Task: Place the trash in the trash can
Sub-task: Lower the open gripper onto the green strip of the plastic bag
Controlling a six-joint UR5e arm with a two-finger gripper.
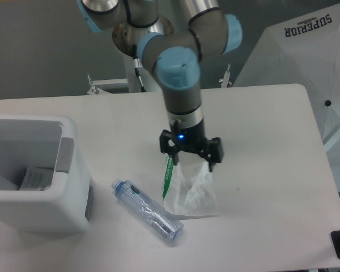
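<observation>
Gripper [190,162] hovers, fingers spread, straddling the clear plastic wrapper's [194,190] top edge, apparently positioned to pinch it.

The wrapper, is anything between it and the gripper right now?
Nothing visible. The gripper, jaws spread, hangs directly over the top edge of the clear wrapper. The plastic bottle lies to the side, apart from the wrapper's green strip.
</observation>
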